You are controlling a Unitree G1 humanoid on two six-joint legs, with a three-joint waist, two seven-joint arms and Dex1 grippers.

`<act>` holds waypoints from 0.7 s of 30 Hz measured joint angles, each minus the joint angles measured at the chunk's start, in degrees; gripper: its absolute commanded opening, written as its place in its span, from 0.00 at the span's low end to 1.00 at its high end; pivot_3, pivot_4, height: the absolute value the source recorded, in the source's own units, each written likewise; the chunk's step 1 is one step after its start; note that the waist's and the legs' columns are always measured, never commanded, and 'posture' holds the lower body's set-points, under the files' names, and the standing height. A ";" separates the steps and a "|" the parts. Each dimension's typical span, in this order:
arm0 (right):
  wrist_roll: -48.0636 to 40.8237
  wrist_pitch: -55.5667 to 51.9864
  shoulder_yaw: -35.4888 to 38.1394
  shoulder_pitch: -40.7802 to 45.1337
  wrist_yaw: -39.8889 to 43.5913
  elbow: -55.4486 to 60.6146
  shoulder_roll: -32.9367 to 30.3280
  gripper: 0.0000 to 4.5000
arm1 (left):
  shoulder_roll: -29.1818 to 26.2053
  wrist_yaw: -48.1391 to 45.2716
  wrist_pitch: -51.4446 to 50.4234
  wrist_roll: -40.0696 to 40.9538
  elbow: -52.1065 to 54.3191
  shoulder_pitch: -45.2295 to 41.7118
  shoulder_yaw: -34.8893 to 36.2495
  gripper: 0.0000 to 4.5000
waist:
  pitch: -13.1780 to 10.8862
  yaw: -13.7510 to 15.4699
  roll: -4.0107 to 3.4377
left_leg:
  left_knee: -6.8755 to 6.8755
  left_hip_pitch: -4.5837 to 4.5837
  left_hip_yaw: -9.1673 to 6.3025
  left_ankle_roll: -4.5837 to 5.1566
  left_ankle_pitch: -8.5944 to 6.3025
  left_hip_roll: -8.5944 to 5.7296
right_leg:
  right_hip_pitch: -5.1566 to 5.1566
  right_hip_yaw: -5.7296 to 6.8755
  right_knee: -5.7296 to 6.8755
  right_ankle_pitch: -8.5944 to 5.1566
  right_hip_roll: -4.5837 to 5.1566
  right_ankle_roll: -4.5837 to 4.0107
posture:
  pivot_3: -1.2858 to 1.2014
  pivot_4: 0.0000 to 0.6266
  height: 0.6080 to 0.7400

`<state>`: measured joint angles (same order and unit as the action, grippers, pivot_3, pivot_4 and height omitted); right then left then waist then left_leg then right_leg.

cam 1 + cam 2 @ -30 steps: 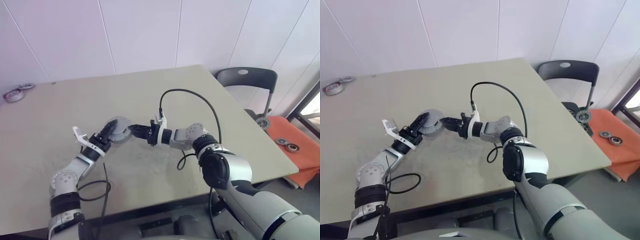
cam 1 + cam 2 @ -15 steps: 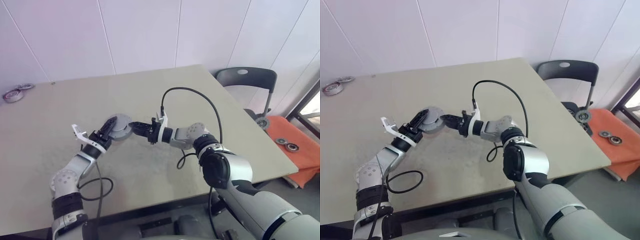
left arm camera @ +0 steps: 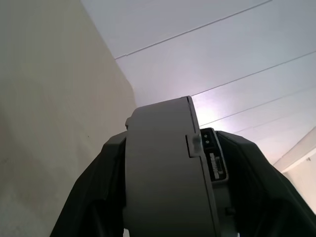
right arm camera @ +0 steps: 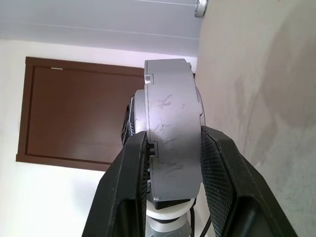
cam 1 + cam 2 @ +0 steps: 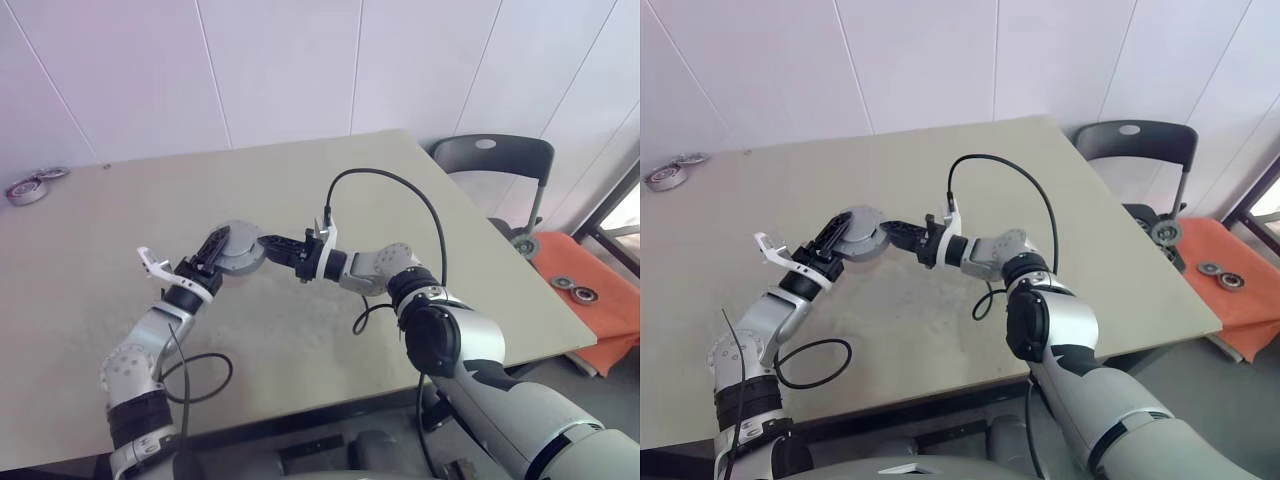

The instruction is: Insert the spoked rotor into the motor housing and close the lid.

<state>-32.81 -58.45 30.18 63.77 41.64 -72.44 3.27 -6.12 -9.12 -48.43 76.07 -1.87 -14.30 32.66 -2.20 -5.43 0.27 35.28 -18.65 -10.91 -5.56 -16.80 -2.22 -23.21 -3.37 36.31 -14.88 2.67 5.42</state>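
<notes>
My left arm comes up from low on my left side and reaches forward over the table. My left gripper points ahead and a little up. Its two black fingers sit on the two flat sides of a round grey puck, the motor housing, and squeeze it, so this claw is clamped on the housing. The housing is up in the air above the table, lying roughly flat, with its grey rim turned toward my wrist.

My right arm bends at the elbow and reaches across toward my left side, so my right gripper points sideways at the same puck. Its black fingers also hug the grey rim from both sides, one finger on each flat face. This claw is clamped on the housing too. So the housing sits between my two claws, held by both, near the middle of the table.

I cannot see the spokes or the copper ring from here, so I cannot tell if the rotor is inside.

Far off on the left corner of the table lie some small metal rings. A grey chair stands past the right end of the table.
</notes>
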 measured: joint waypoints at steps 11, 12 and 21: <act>-0.02 0.03 0.00 0.00 0.00 0.15 0.00 0.27 | 0.28 1.53 0.14 1.97 0.83 0.59 -0.03 0.51 | 0.00 0.00 0.00 | 0.01 0.00 0.01 0.00 0.00 0.00 | 0.00 0.00 0.00 0.00 0.00 0.00 | 0.52 0.00 1.00; -0.03 0.03 0.00 0.00 -0.01 0.17 0.00 0.27 | 0.20 1.62 0.14 2.16 0.83 0.63 -0.03 0.51 | 0.00 0.00 0.00 | 0.01 0.00 0.01 0.00 0.00 0.00 | 0.00 0.00 0.00 0.00 0.00 0.00 | 0.52 0.00 1.00; -0.07 0.12 -0.01 0.00 0.08 0.36 0.11 0.27 | -1.31 5.29 -1.22 9.98 1.56 2.99 -0.35 0.51 | 0.00 -0.02 0.00 | 0.01 0.00 0.00 0.00 0.00 0.00 | 0.00 0.00 0.00 0.00 0.00 0.00 | 0.52 0.00 1.00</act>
<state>-32.89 -58.33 30.17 63.77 41.72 -72.08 3.38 -7.43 -3.82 -49.65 86.05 -0.31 -11.31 32.31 -2.20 -5.44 0.27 35.29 -18.65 -10.91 -5.56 -16.80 -2.22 -23.21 -3.37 36.32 -14.88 2.66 5.42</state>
